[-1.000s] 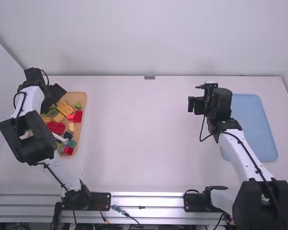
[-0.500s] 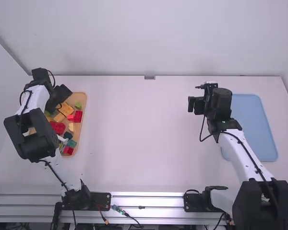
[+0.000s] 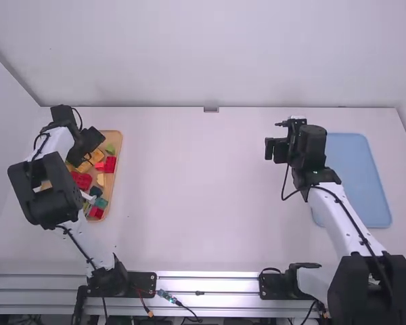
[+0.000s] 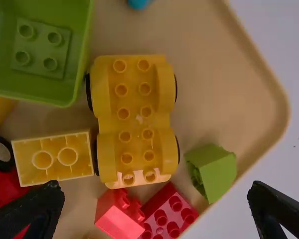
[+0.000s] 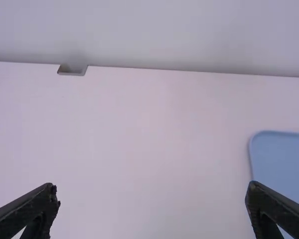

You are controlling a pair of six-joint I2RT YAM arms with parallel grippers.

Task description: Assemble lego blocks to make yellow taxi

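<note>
Over the far part of the block tray (image 3: 120, 139) at the left is my left gripper (image 3: 89, 154). In the left wrist view, the left gripper (image 4: 157, 209) is open above a yellow car base (image 4: 134, 119) with dark wheels, holding nothing. A yellow block (image 4: 55, 158) lies upside down against the base, and a pink-red block (image 4: 118, 214) and a dark red one (image 4: 172, 214) lie near its end. My right gripper (image 3: 269, 147) hangs above the table's right half; in the right wrist view the right gripper (image 5: 152, 209) is open and holds nothing.
A green hollow block (image 4: 42, 50) and a green angled block (image 4: 214, 172) share the tray with several red, teal and yellow pieces. A blue tray (image 3: 357, 179) lies at the table's right side, partly beside the right arm.
My left gripper has moved right and slightly nearer the camera over the tray, covering more of the yellow pieces in the high view. The right arm has kept still.
</note>
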